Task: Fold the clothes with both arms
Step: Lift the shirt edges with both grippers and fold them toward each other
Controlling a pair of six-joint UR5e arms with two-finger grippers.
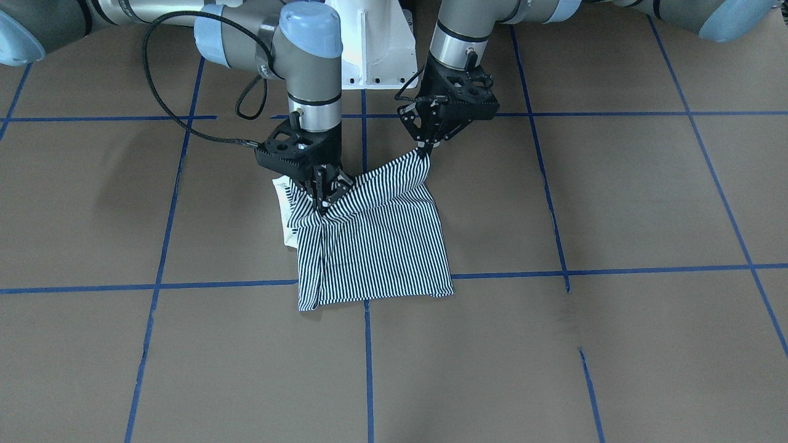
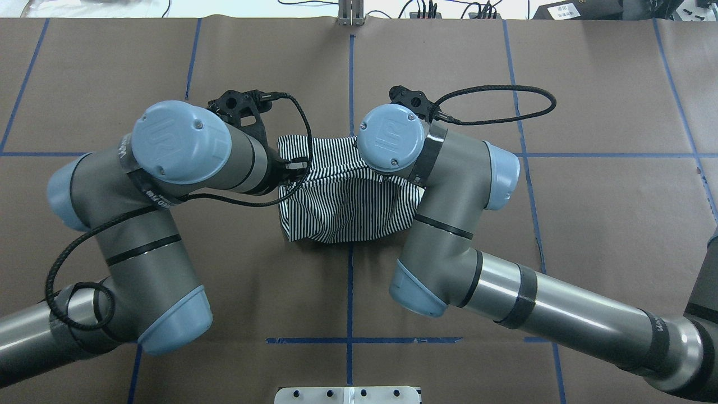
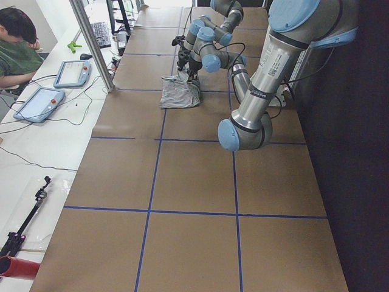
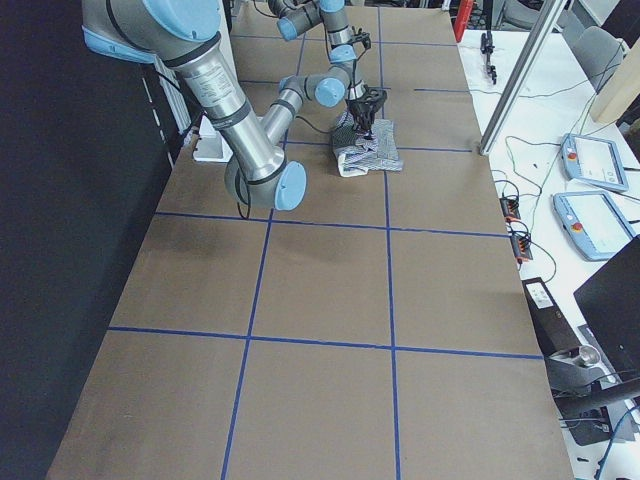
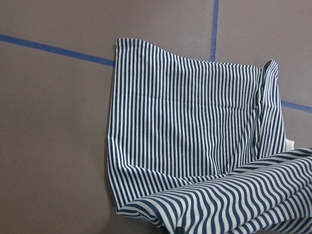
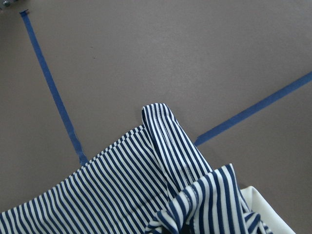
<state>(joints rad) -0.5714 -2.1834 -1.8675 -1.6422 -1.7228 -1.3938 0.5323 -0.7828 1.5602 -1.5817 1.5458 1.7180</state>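
Striped shirt (image 1: 375, 246) is seen partly folded at centre frame, front view, on brown table (image 1: 615, 203) marked w/ blue tape lines (image 1: 215, 285). Its upper-right corner is held raised off the table, pinched betw. the closed fingers of the left gripper (image 1: 423, 147). A bunched fold at the shirt's upper left is clamped by the right gripper (image 1: 322, 200), fingers pressed together on the cloth. Cream collar (image 1: 284, 212) is shown poking out at left edge, just beside that gripper. Lower edge is laid flat. In overhead view, left arm (image 2: 168, 185) and right arm (image 2: 449, 224) are bent over the shirt, mid-frame.
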